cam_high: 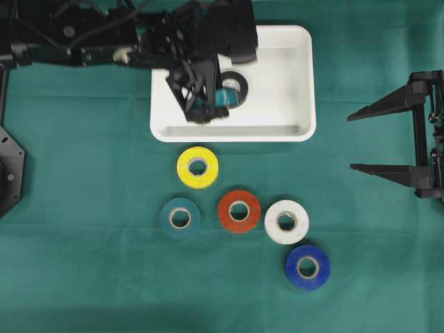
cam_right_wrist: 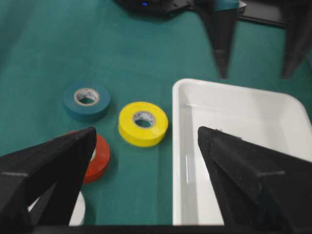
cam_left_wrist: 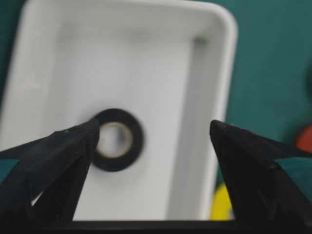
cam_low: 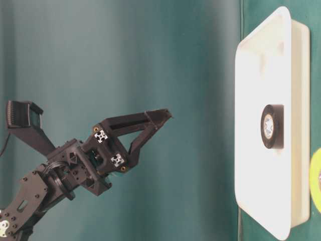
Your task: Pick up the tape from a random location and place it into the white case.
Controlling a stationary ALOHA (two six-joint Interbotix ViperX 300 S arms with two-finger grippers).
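Green cloth [cam_high: 83, 277] covers, seemingly, the whole table.

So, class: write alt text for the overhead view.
A black tape roll lies in the white case, with the left gripper open above it. Five rolls lie on the green cloth: yellow, teal, red, white, blue.

black tape [cam_left_wrist: 117, 140] flat in white case [cam_left_wrist: 204, 97] | left gripper [cam_left_wrist: 153, 141] spread above | edges blurred, contact unclear

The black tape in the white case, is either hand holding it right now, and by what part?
Nothing is held. The black tape lies flat in the white case, below the open left hand. The right hand is open too, off to the side.
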